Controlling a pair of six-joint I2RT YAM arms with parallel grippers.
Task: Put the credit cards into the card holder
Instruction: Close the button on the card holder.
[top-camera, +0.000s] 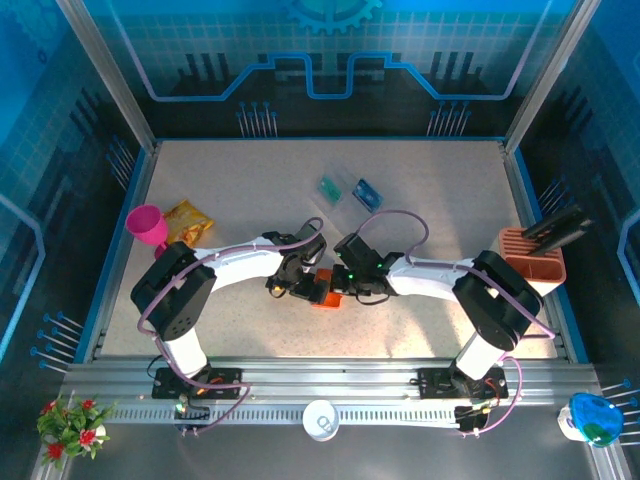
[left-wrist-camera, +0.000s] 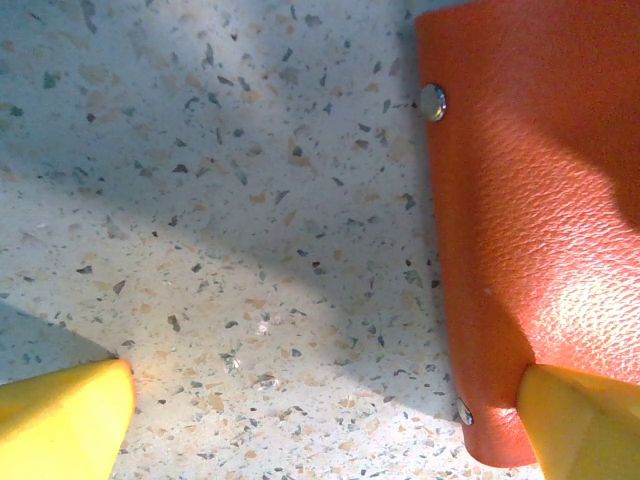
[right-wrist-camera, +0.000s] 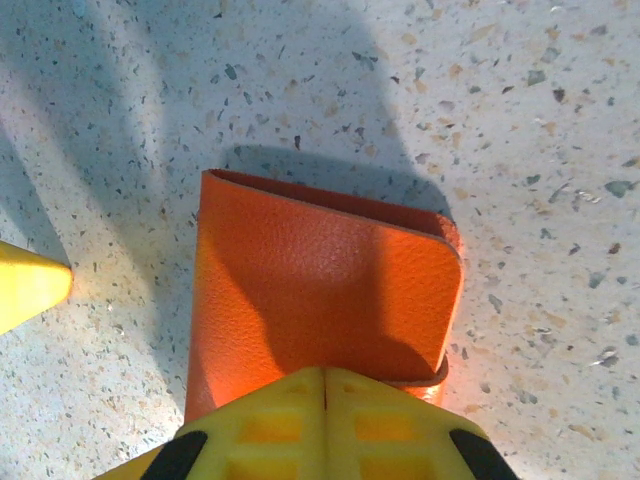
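The card holder (top-camera: 325, 297) is a folded orange wallet lying mid-table between both arms. My right gripper (right-wrist-camera: 325, 385) is shut, its joined yellow fingertips pressing on top of the card holder (right-wrist-camera: 320, 290) with nothing between them. My left gripper (left-wrist-camera: 320, 425) stands open just left of the card holder (left-wrist-camera: 540, 220); its right fingertip (left-wrist-camera: 585, 420) touches the wallet's near corner and its left fingertip (left-wrist-camera: 60, 420) rests over bare table. Two credit cards lie farther back on the table, a teal one (top-camera: 330, 188) and a blue one (top-camera: 367, 193), apart from both grippers.
A pink cup (top-camera: 148, 225) and a yellow snack bag (top-camera: 188, 220) sit at the left. An orange slotted box (top-camera: 533, 255) holding a dark object stands at the right edge. A white cup (top-camera: 321, 418) sits on the front rail.
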